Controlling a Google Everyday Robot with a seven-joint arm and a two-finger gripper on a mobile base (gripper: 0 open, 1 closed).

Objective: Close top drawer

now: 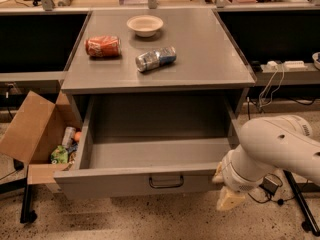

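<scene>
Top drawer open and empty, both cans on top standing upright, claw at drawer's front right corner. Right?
No. The camera view shows the red can and the silver can lying on their sides. Rest holds: top drawer open and empty, claw at its front right corner.

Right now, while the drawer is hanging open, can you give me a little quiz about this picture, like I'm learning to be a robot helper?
1. Fill the gap: ___ cans lie on the cabinet top.
2. True or false: the top drawer is pushed fully shut.
3. Where is the claw? A) on the cabinet top B) at the right end of the drawer's front C) inside the drawer

Key
1. Two: a red can and a silver can.
2. False. It is pulled out and open.
3. B
</scene>
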